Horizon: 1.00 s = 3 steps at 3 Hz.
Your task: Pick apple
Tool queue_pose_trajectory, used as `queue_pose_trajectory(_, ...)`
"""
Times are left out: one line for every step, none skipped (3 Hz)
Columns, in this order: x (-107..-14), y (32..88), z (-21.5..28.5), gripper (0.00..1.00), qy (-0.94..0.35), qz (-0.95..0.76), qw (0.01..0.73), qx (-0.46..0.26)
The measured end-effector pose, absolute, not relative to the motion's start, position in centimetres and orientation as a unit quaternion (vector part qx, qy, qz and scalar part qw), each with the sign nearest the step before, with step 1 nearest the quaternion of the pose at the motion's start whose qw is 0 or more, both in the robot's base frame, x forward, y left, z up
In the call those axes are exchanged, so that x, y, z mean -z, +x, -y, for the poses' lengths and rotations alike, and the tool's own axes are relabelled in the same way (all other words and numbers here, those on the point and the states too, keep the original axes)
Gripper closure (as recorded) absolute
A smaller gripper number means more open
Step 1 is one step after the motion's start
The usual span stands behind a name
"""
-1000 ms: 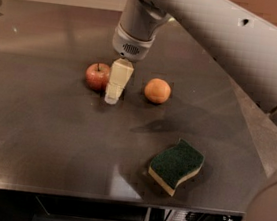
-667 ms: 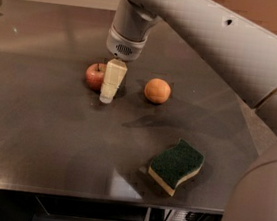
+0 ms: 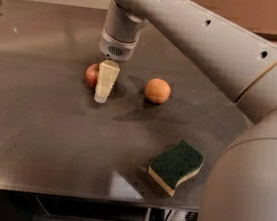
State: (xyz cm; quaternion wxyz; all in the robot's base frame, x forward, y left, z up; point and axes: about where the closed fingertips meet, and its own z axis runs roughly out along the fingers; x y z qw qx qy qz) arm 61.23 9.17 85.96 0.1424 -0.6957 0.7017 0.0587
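The apple [image 3: 91, 74], small and red, sits on the dark table [image 3: 36, 120] at the middle left. My gripper [image 3: 102, 92] hangs from the grey arm and reaches down right at the apple's right side, covering part of it. Only the apple's left half shows. Whether the gripper touches the apple is unclear.
A plain orange round fruit [image 3: 157, 90] lies to the right of the gripper. A green and yellow sponge [image 3: 175, 166] lies near the table's front edge at the right. The arm's large grey link [image 3: 249, 196] fills the right side of the view.
The gripper has moved left toward the apple and now covers more of it. The apple, orange fruit and sponge have not moved.
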Motion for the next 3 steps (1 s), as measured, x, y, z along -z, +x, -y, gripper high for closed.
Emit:
queue_pose_trajectory(-85.53,61.75,-9.65,0.18,-0.694,-0.705,0.134,-0.053)
queue_pose_trajectory(-85.49,61.82,-10.15,0.41,-0.695,-0.705,0.131,-0.055)
queue_pose_trajectory(-85.81,61.78,-10.16,0.64,-0.696,-0.703,0.13,-0.062)
